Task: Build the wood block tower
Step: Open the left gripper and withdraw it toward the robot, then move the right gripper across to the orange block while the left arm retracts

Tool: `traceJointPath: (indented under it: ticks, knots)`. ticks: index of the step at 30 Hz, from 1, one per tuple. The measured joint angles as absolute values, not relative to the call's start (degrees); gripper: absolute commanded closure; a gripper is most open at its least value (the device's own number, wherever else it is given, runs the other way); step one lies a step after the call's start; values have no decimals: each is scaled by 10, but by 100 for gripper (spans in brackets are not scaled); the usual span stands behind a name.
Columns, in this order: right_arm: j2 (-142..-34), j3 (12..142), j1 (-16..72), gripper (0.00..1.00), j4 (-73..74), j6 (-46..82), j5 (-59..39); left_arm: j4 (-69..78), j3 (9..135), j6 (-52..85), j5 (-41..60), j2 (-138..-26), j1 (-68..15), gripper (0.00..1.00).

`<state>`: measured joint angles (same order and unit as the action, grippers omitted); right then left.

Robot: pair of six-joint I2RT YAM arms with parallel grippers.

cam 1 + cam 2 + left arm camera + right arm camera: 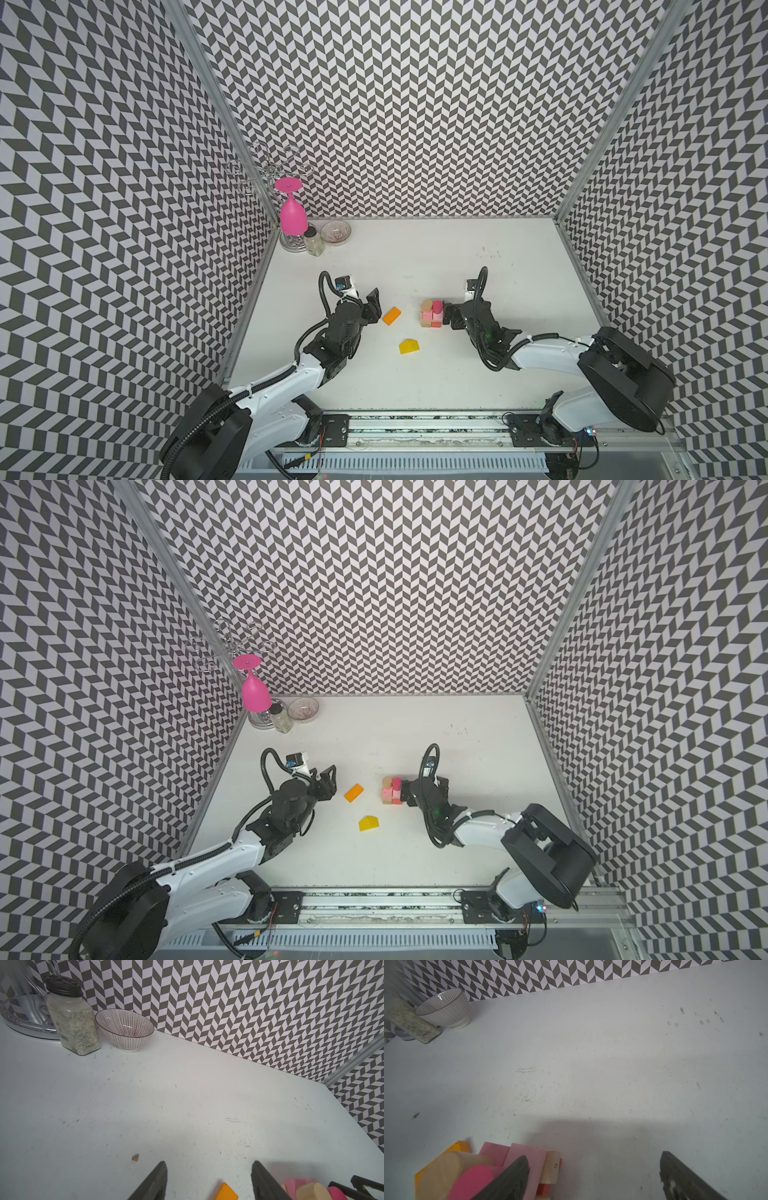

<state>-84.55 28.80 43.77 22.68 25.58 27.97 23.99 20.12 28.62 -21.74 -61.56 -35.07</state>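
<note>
The tower (432,313) (391,791) is a low stack of tan, pink and red wood blocks, right of the table's middle. An orange block (391,316) (226,1192) lies flat to its left. A yellow house-shaped block (409,346) (368,823) lies nearer the front. My left gripper (376,307) (208,1167) is open just left of the orange block, holding nothing. My right gripper (449,319) (593,1155) is open against the tower's right side. One of its fingers (512,1178) stands in front of the pink blocks (527,1155); nothing lies between the jaws.
In the back left corner a pink goblet (293,212) hangs upside down on a wire rack. A spice jar (313,241) (72,1022) and a striped bowl (336,232) (124,1028) stand beside it. Patterned walls close three sides. A metal rail (415,432) runs along the front.
</note>
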Motion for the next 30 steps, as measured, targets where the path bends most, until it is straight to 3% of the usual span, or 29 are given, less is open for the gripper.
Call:
traceJointPath:
  ticks: [10, 17, 22, 24, 27, 30]
  knots:
    - [-811, 282, 438, 3, 223, 260, 301, 257, 226, 280, -167, -708, -352, 41]
    - [-714, 248, 439, 3, 216, 250, 297, 239, 235, 273, -187, -710, -350, 40]
    - [-634, 246, 473, 3, 209, 241, 283, 186, 235, 256, -253, -615, -312, 32]
    - [-616, 249, 499, 3, 204, 240, 284, 171, 235, 251, -301, -573, -302, 23]
    - [-614, 271, 560, 2, 183, 240, 292, 160, 226, 254, -364, -531, -300, 12]
    - [-654, 319, 630, 3, 169, 241, 314, 163, 193, 264, -411, -509, -296, 9]
